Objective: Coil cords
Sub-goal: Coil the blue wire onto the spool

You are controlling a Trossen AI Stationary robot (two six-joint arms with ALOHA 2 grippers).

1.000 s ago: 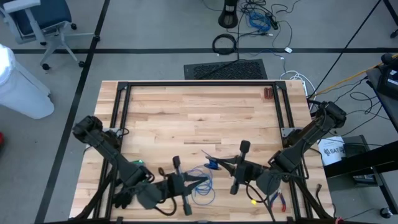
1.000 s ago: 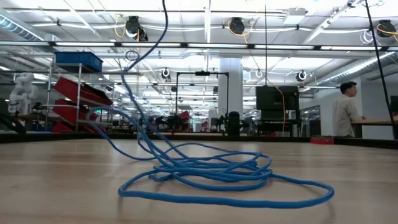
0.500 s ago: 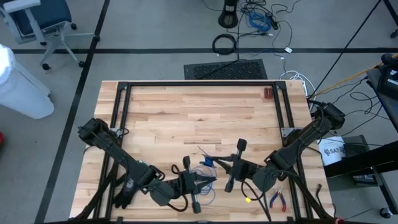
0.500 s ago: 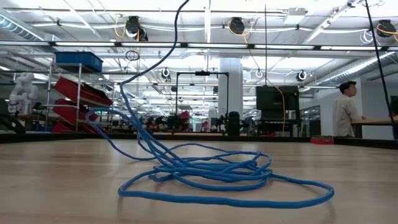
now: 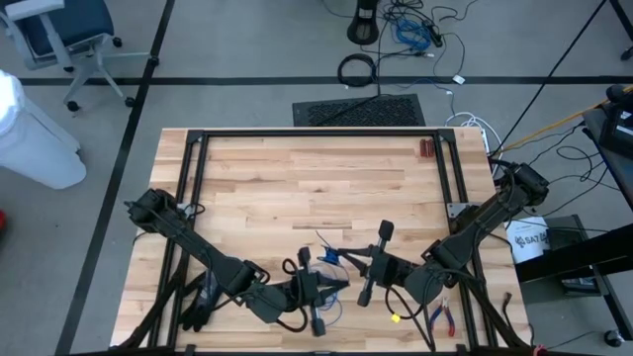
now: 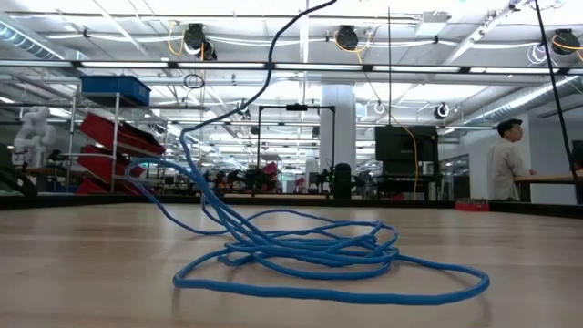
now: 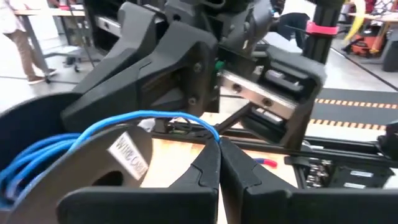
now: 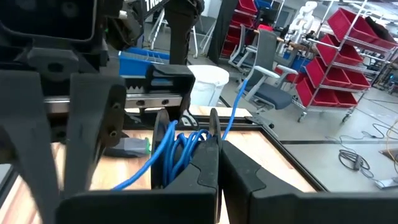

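Cords: loose blue loops on the table near its front edge, between my arms. My left gripper, fingers pressed together, pinches one strand; my right gripper, likewise clamped, pinches the rim of the cord's spool. To wind well, I should keep the turns even and the strand taut.

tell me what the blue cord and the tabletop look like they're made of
Blue cord: probably a thin wire in smooth plastic or rubber insulation; it has an even, slightly glossy blue skin and falls in loose, limp loops.

Tabletop: looks like butcher-block wood, with pale glued strips and visible grain under a light satin finish.
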